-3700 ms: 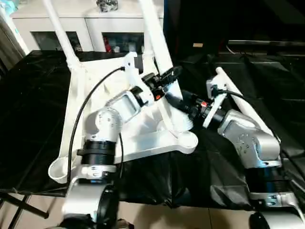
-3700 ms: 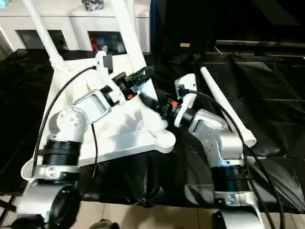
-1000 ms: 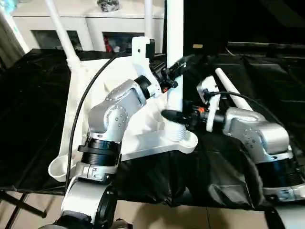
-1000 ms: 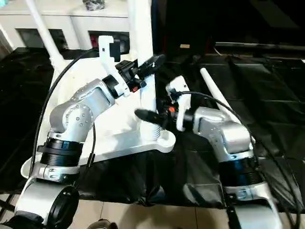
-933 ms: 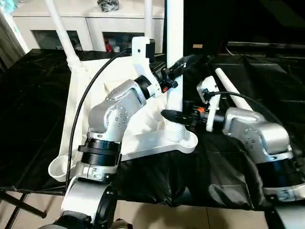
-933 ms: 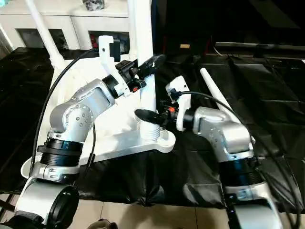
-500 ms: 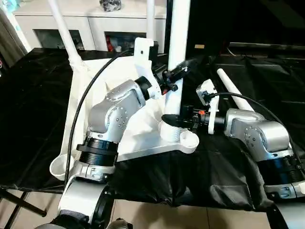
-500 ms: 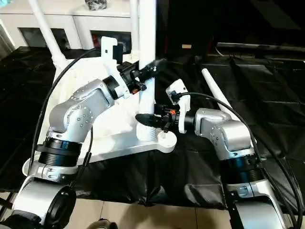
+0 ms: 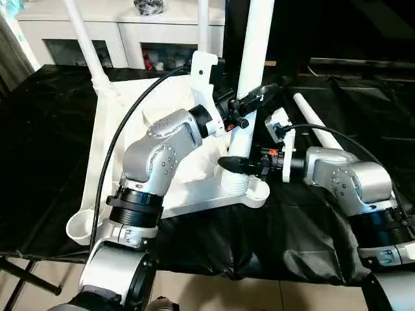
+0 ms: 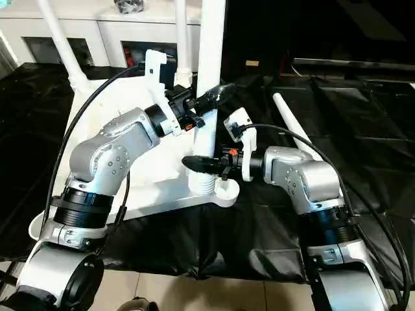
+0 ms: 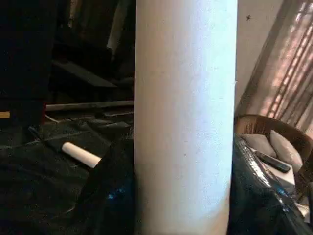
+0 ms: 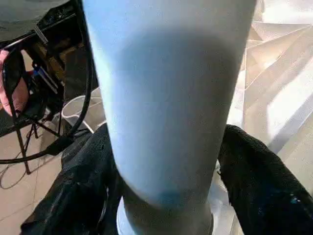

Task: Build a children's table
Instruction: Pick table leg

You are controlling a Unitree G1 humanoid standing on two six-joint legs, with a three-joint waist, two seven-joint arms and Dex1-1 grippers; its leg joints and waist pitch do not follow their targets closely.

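The desk [image 9: 52, 149], draped in black sheeting, carried the white tabletop [image 9: 123, 136] lying underside up, its ribs showing. Behind it stood a white cabinet [image 9: 123, 32] with glass doors. Two legs [image 9: 81, 40] already rose from the tabletop's far corner sockets. A third leg [image 9: 251, 61] stood nearly upright, leaning slightly, with its ribbed lower end just beside the near right corner socket [image 9: 249, 188]. The left end effector [image 9: 249, 103] was closed around this leg partway up, its black fingers [image 11: 110, 191] pressed against both sides of the tube. The right end effector [image 9: 235, 163] gripped the same leg lower down, just above the ribbed end, fingers [image 12: 85, 181] flanking it. A fourth leg [image 9: 314, 123] lay loose on the black sheeting, to the right of the tabletop.
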